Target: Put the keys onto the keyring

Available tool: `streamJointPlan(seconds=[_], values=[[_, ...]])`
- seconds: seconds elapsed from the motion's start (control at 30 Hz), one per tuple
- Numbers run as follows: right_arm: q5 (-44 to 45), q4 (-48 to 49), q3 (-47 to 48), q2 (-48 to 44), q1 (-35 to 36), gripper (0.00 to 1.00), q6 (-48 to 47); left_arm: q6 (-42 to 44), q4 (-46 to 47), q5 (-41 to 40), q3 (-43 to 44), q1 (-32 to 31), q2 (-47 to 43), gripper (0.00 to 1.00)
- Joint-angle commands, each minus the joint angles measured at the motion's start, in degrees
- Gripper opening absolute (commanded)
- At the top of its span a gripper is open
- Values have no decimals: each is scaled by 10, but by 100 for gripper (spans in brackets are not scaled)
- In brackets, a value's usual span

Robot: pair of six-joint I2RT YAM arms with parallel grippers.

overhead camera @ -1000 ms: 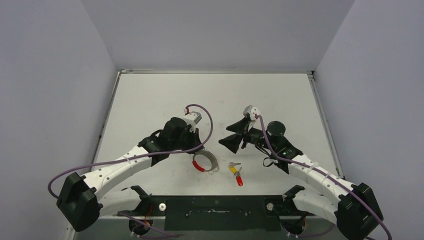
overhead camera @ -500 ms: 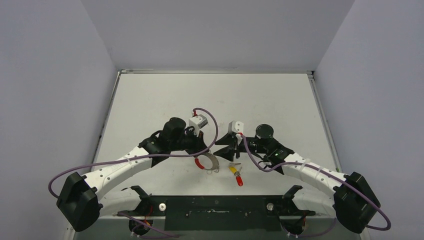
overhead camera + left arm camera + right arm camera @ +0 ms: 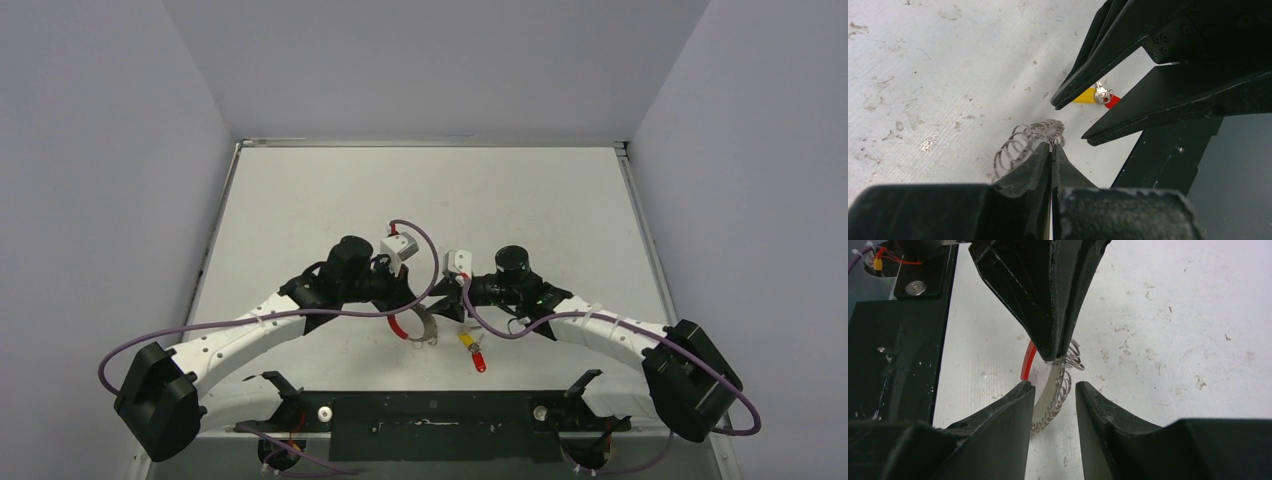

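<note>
The keyring (image 3: 420,326) is a silvery coiled loop with a red sleeve (image 3: 398,331), near the table's front middle. My left gripper (image 3: 417,304) is shut on its coil, seen pinched at the fingertips in the left wrist view (image 3: 1052,145). My right gripper (image 3: 441,304) is open, its fingers either side of the coil (image 3: 1062,390) in the right wrist view (image 3: 1054,388), facing the left gripper's fingers (image 3: 1048,305). The keys lie on the table just right of the ring, the yellow-headed one (image 3: 466,340) joined to the red-headed one (image 3: 479,363); they also show in the left wrist view (image 3: 1084,96).
The white table (image 3: 330,200) is walled by grey panels. A black base plate (image 3: 430,420) runs along the near edge below the ring and keys. Purple cables loop over both arms.
My right arm has swung left until its open fingers bracket the keyring. My left gripper has moved slightly right and is still closed on the ring's coil.
</note>
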Motion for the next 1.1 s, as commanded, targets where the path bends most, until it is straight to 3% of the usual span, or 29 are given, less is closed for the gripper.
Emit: streamJointPlan(seconds=[0.0,0.3,0.47,0.57,0.67,0.83,1.07], values=[[-4,25,25,14,6,37,-19,18,0,-15,7,-6,-15,0],[-5,43,41,58,10,38,-15,36,-17,-29,7,-9,-19,0],[47,49,38,72,10,42,0,20,-43,-103,5,-9,-25,0],[90,46,39,83,10,45,18,-27,-40,-174,-12,-10,-35,26],[113,31,49,101,9,47,47,-87,-38,-238,-31,-8,-41,37],[116,-1,65,140,8,48,110,-172,-29,-282,-63,-4,-36,42],[94,32,12,161,12,47,200,-249,-5,-251,-107,19,-7,41]])
